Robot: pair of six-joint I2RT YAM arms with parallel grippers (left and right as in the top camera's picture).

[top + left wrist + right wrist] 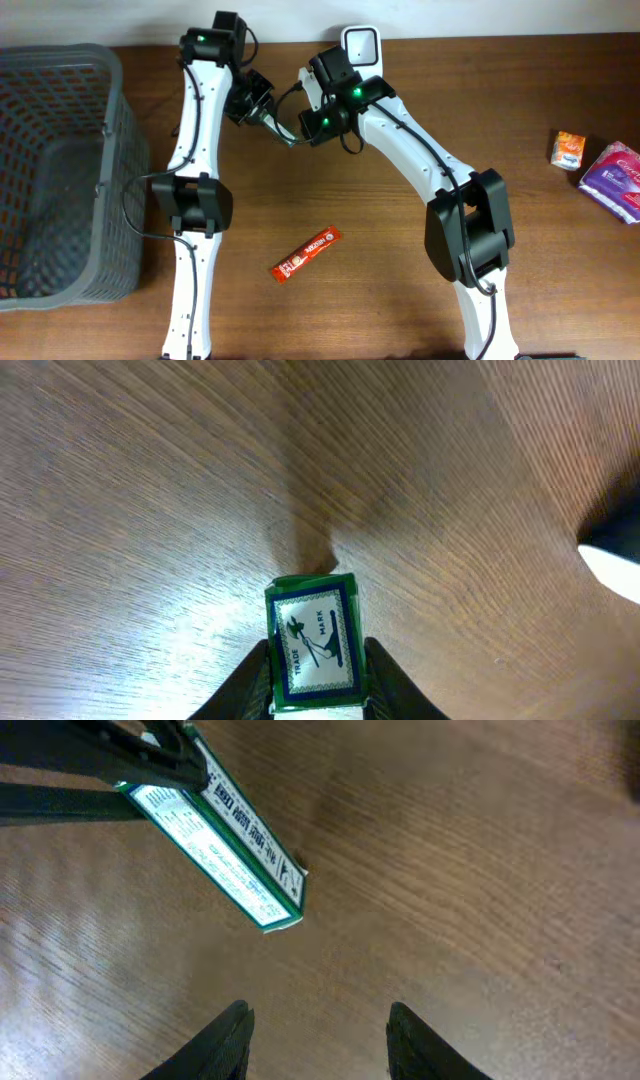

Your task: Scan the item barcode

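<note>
I've got L claw (pixel 317 657) clamped on the green box (pixel 312 632), top edge poking out. R claw (pixel 318 1022) apart, open worktop (pixel 480 870) beneath.

- A slim green-and-white box (pixel 225 850) sits tilted at 10 o'clock above the wooden table (pixel 480 870), its free end pointing toward 5 o'clock.
- The left gripper's fingers (pixel 110 752) clamp its 10 o'clock end.
- At 6 o'clock, the right gripper (pixel 318 1020) stands parted.
</note>
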